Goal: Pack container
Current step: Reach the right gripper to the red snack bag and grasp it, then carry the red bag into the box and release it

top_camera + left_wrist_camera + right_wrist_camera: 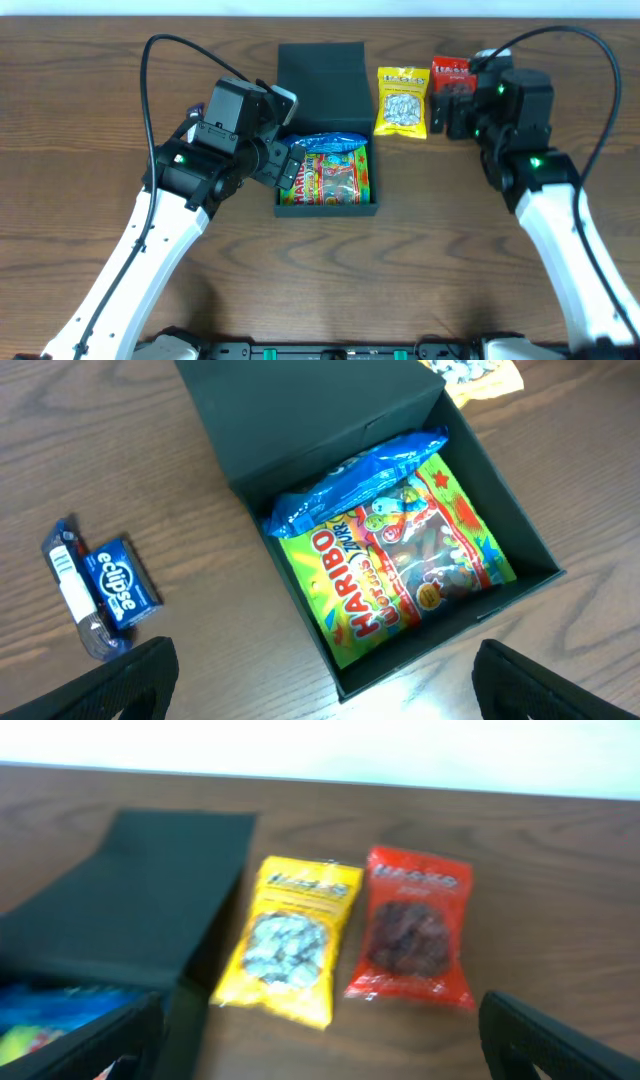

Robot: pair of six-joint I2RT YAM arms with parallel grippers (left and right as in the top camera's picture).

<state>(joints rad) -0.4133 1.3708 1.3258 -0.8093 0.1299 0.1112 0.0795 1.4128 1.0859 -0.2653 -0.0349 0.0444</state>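
My spread left gripper (330,690) hangs over the half-packed dark green square container (300,415); my spread right gripper (325,1040) next needs the red plastic packet (290,940) beside it.

The container (300,430) looks matte and rigid, the gummy bag (410,560) glossy crinkled plastic, the table (150,450) smooth wood-grain.

I see the container (326,209) open, a colourful sweet bag (335,178) inside. A yellow packet (402,101) and a red packet (447,73) lie beside its lid.
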